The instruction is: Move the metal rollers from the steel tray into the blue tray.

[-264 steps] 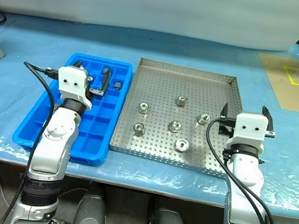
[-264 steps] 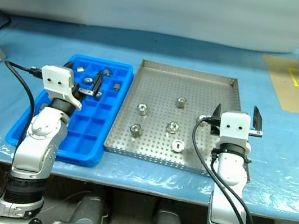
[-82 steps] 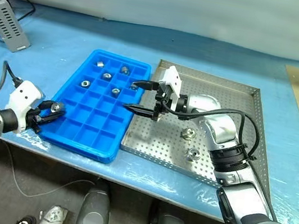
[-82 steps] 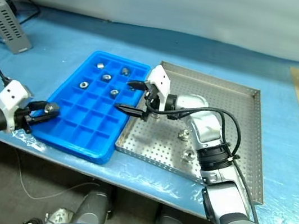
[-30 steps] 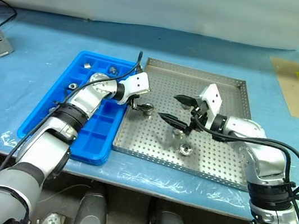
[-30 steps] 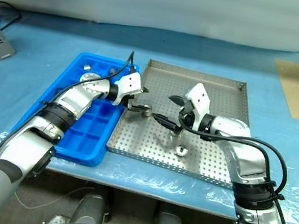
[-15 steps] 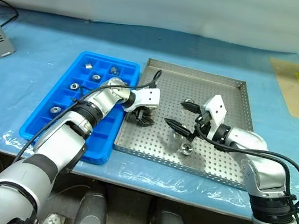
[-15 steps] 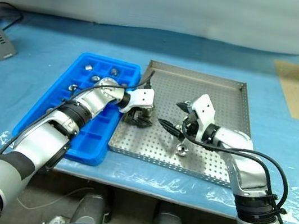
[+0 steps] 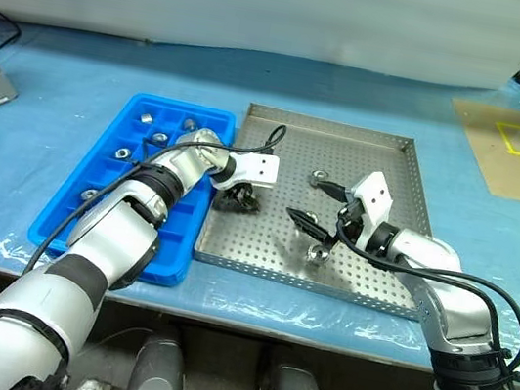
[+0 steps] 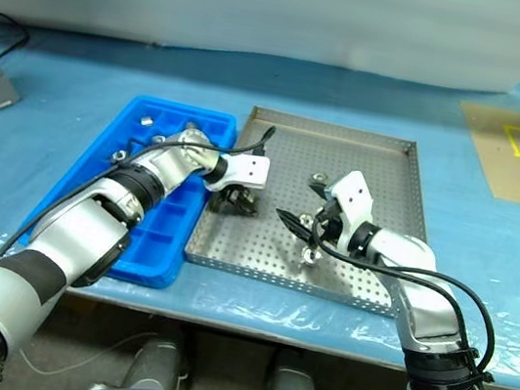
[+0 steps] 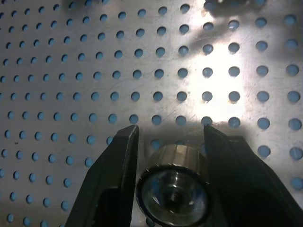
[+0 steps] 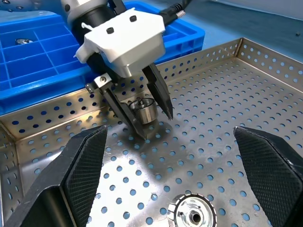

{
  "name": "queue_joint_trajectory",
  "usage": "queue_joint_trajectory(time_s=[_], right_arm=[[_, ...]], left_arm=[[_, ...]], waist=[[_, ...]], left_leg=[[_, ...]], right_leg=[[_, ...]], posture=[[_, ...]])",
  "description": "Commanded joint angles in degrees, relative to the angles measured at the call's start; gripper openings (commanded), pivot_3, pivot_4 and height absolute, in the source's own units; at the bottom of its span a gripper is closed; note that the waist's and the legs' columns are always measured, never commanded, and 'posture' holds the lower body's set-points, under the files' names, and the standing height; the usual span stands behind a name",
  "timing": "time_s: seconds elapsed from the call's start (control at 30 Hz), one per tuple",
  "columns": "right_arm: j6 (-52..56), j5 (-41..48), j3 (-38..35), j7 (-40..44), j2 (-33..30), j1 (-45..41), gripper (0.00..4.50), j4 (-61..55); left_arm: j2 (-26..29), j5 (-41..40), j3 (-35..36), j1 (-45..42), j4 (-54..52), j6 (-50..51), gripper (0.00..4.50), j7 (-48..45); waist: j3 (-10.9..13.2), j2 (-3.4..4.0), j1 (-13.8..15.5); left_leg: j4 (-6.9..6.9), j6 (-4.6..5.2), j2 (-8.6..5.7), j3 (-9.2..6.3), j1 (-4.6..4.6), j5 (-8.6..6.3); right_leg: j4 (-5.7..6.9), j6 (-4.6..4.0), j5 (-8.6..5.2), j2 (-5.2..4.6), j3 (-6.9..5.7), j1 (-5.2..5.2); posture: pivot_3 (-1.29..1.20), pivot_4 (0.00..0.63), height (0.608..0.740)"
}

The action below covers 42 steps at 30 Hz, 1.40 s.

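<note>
My left gripper (image 12: 142, 116) clamps small shiny steel roller (image 11: 174, 187) at nine o'clock of perforated steel tray (image 9: 387, 141); right gripper (image 9: 316, 204) gapes empty. Risk: shallow pinch, roller slips before blue compartmented plastic tray (image 9: 69, 214).

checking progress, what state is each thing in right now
left gripper: closed around a metal roller that rests on the steel tray
right gripper: open, empty, above the steel tray
loose roller: lying in the steel tray
blue tray: several rollers in its far compartments
</note>
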Motion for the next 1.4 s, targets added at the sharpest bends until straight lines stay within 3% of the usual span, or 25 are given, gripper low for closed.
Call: queue_joint_trajectory(time_s=[0.03, 0.4, 0.57, 0.9, 1.1, 1.2, 1.27, 1.4], right_arm=[[-1.7, -0.3, 0.0, -0.1, 0.3, -0.2, 4.50, -1.0], [-5.0, -2.2, 1.5, 0.5, 1.4, -1.7, 4.50, 3.1], [-4.2, -2.4, 1.7, 0.2, 1.6, -2.2, 4.50, 1.9], [-1.6, -2.0, 1.7, 0.1, 1.6, -3.5, 4.50, 0.1], [-1.3, -2.2, 2.1, 0.1, 1.9, -4.0, 4.50, 0.3], [-0.9, -2.1, 1.9, -0.1, 1.9, -4.2, 4.50, 0.1], [-0.6, -2.1, 1.9, -0.2, 1.9, -4.1, 4.50, -0.3], [-0.2, -2.0, 2.1, -0.6, 2.2, -4.1, 4.50, -0.6]], left_arm=[[3.0, 0.7, 0.6, -0.9, -0.2, -1.0, 2.45, -3.0], [8.7, 0.4, 0.1, 2.8, -5.9, -4.0, 2.45, -13.9], [9.1, 0.7, 0.9, 3.5, -7.0, -3.0, 1.31, -11.3], [8.9, 0.0, 2.1, 4.3, -8.4, -3.1, 1.31, -8.1], [6.2, -12.3, 9.1, 5.2, -17.0, -2.2, 1.31, -14.8], [5.7, -16.7, 11.8, 4.9, -19.9, 0.3, 1.92, -17.4], [6.0, -18.6, 12.5, 4.7, -21.6, 2.4, 2.60, -19.8], [9.9, -13.6, 9.6, 1.6, -19.5, -1.8, 3.95, -21.2]], waist=[[0.0, 0.00, -0.3], [0.0, 0.00, -1.8], [0.0, 0.01, -2.3], [0.0, 0.01, -2.3], [0.0, 0.01, -1.7], [0.0, 0.02, -0.7], [0.0, 0.02, -0.5], [0.0, 0.02, -0.4]], left_leg=[[-0.06, 0.01, 0.00, 0.00, 0.00, -0.01], [-1.00, -0.08, 0.04, 0.06, -0.17, 0.05], [-0.99, -0.12, 0.04, 0.07, -0.11, 0.07], [-1.03, -0.17, 0.05, 0.08, 0.10, 0.09], [-1.02, -0.15, 0.03, 0.09, -0.07, 0.08], [-0.98, -0.09, 0.02, 0.10, -0.35, 0.05], [-0.97, -0.07, 0.02, 0.12, -0.48, 0.04], [-0.97, -0.08, 0.02, 0.12, -0.67, 0.05]], right_leg=[[-0.01, -0.18, 0.11, 0.00, -0.01, -0.01], [-0.21, -0.59, 0.05, 0.12, -0.13, -0.55], [-0.20, -0.59, 0.04, 0.11, -0.13, -0.52], [-0.18, -0.59, 0.04, 0.11, -0.11, -0.34], [-0.23, -0.59, 0.04, 0.08, -0.13, -0.42], [-0.24, -0.60, 0.05, 0.02, -0.14, -0.64], [-0.22, -0.60, 0.05, 0.01, -0.14, -0.79], [-0.19, -0.60, 0.05, 0.02, -0.15, -0.99]], posture=[[-0.32, 0.150, 0.740], [-0.30, 0.150, 0.740], [-0.28, 0.150, 0.740], [-0.27, 0.150, 0.740], [-0.27, 0.150, 0.740], [-0.27, 0.150, 0.740], [-0.27, 0.150, 0.740], [-0.28, 0.150, 0.740]])
